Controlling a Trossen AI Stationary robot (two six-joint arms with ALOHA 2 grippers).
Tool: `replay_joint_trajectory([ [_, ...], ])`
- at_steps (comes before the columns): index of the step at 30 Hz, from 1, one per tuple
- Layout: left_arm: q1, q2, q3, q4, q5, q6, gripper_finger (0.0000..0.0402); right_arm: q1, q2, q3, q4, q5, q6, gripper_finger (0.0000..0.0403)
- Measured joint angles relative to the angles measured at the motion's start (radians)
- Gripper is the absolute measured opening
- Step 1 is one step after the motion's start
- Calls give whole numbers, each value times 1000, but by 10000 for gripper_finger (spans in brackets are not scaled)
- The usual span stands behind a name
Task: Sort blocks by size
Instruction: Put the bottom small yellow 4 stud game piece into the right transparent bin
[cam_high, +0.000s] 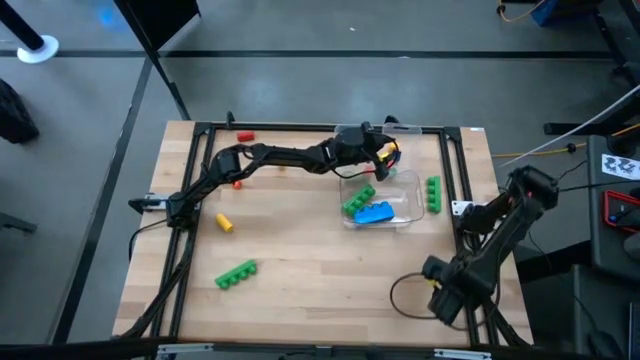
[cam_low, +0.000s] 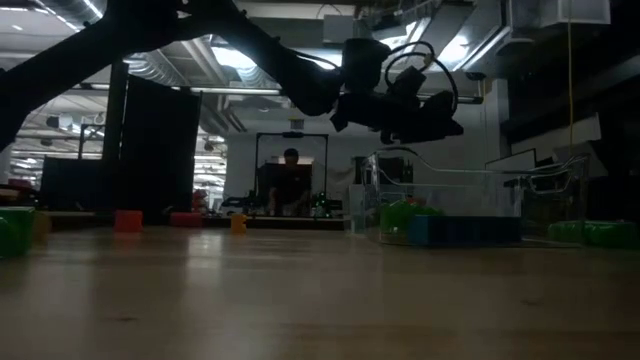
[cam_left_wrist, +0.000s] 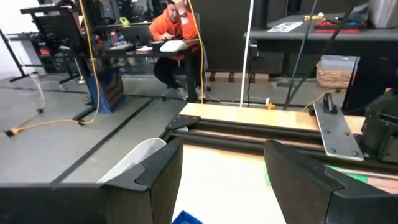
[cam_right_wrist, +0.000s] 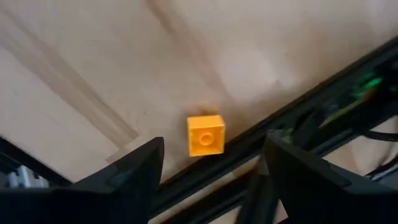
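Note:
My left gripper (cam_high: 392, 160) (cam_left_wrist: 221, 155) hangs open and empty above the far side of a clear plastic tray (cam_high: 408, 188). A green block (cam_high: 359, 200) and a blue block (cam_high: 375, 212) lie in the tray. My right gripper (cam_high: 438, 293) (cam_right_wrist: 213, 147) is open and low near the table's right front. A small yellow square brick (cam_right_wrist: 206, 134) lies on the table below its fingers, untouched. On the table also lie a green bar (cam_high: 433, 193) right of the tray, a green bar (cam_high: 236, 273), a yellow block (cam_high: 224, 222), a red block (cam_high: 245, 136) and a tiny red piece (cam_high: 237, 183).
A black frame rail (cam_high: 455, 170) runs around the wooden table top, and the yellow brick lies right beside it. A loose cable (cam_high: 405, 295) loops on the table near my right gripper. A person in an orange top (cam_left_wrist: 177, 31) sits at a desk beyond the table.

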Motion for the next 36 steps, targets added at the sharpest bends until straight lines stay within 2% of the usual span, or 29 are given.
replay_joint_trajectory([
  [5, -4, 0, 0, 3, 0, -4, 210, 37, 64, 0, 72, -2, 0, 280],
  [14, -22, 0, 0, -1, 0, -4, 210, 51, 76, -58, 86, 4, -12, 280],
  [23, -27, 0, 0, -16, 0, 25, 210, 50, 76, -184, 241, -59, -40, 280],
  [31, -27, 0, 0, -17, 0, 26, 210, 50, 76, -244, 274, -104, -40, 280],
  [36, -26, 0, 0, -17, 0, 26, 210, 50, 73, -296, 385, -158, -39, 280],
])
